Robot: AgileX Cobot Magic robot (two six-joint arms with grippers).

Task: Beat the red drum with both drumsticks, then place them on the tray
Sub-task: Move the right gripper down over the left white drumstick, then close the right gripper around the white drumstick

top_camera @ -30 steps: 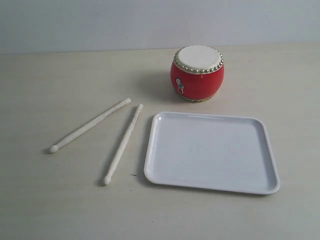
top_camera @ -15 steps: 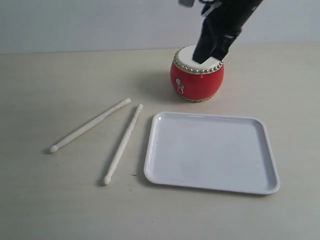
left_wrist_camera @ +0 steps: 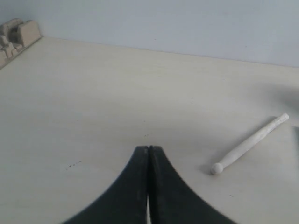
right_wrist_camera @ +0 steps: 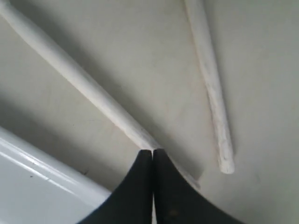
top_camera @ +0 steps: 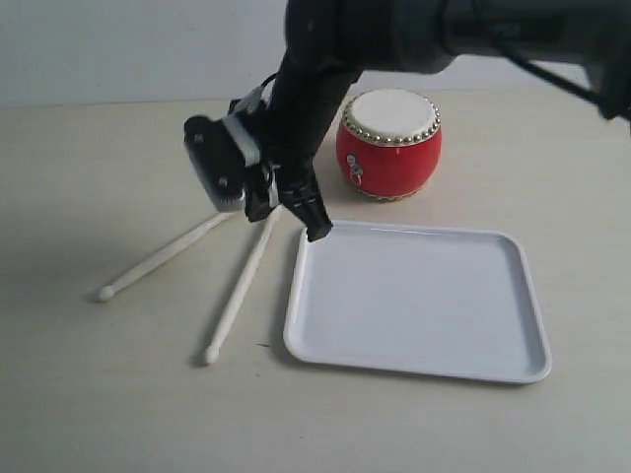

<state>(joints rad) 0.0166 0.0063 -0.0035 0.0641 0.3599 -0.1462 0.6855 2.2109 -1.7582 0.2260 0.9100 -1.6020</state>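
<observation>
surface: pale wood-grain table (top_camera: 89,414), plain light wall behind it
right fingers: right gripper (right_wrist_camera: 153,151) has its black fingers pressed together tip to tip, nothing between them
right tips: over the butt end of the near drumstick (right_wrist_camera: 93,95), just beside the tray (right_wrist_camera: 28,191) corner; cannot tell whether they touch the stick
right neighbour: far drumstick (right_wrist_camera: 210,84) lies bare on the table, its butt end just beside the tips, apart from them
right arm: right arm (top_camera: 394,34) comes in from the upper right of the exterior view, passes above the drum and angles down; the grey wrist camera (top_camera: 212,166) hangs on its left side
left fingers: left gripper (left_wrist_camera: 148,149) is likewise fully closed and holds nothing, above bare table
left view: single drumstick (left_wrist_camera: 247,145) lies off to one side, rounded tip toward the camera; cannot tell which of the two it is. Tan blocky fixture (left_wrist_camera: 16,33) sits at the far table corner
sticks: both flat on the table left of the tray, butts close together near its far-left corner, rounded tips splayed apart toward the front, not touching each other
tray: flat on the table, right of the sticks
drum: red drum (top_camera: 389,148) upright behind the tray's far edge, apart from it, cream skin up, gold studs at the rims, small metal ring on its front
</observation>
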